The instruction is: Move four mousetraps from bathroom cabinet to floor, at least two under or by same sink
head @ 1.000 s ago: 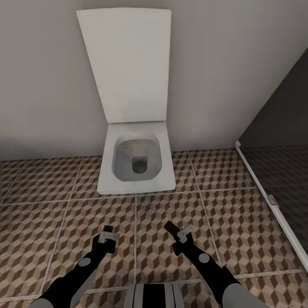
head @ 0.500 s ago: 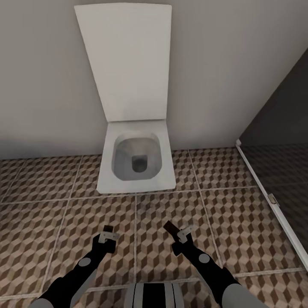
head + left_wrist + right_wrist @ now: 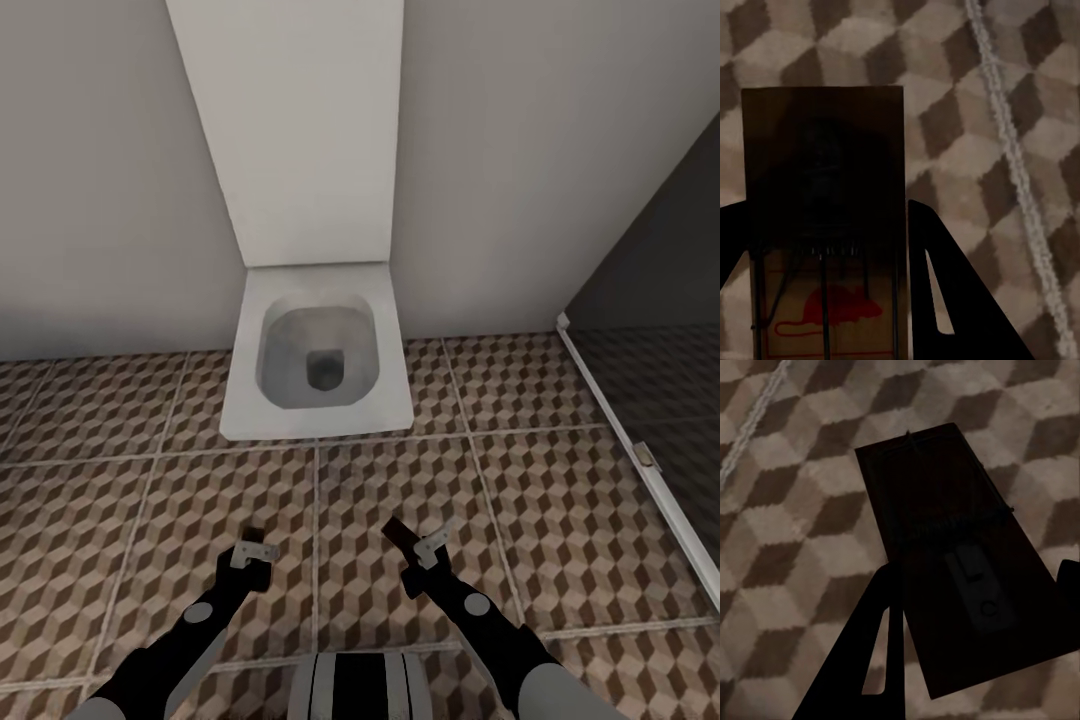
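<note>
One mousetrap [image 3: 825, 225] sits clamped in the left gripper [image 3: 252, 549], another mousetrap [image 3: 952, 562] in the right gripper [image 3: 418, 545], both held above the bathroom floor [image 3: 130, 520]. Since a second ago the toilet [image 3: 315, 350] has slid up the head view: the camera has moved, with no sink in sight, so travel likely remains.

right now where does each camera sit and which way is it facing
Head view: on the robot's head, looking forward and down at a white toilet against the wall and the tiled bathroom floor; both arms, the left gripper and right gripper show.
Left wrist view: by the left gripper, facing down along its dark fingers at a mousetrap it holds.
Right wrist view: by the right gripper, facing down at its own mousetrap.
Shared: all show the same cube-pattern tiles and pale grout lines.
</note>
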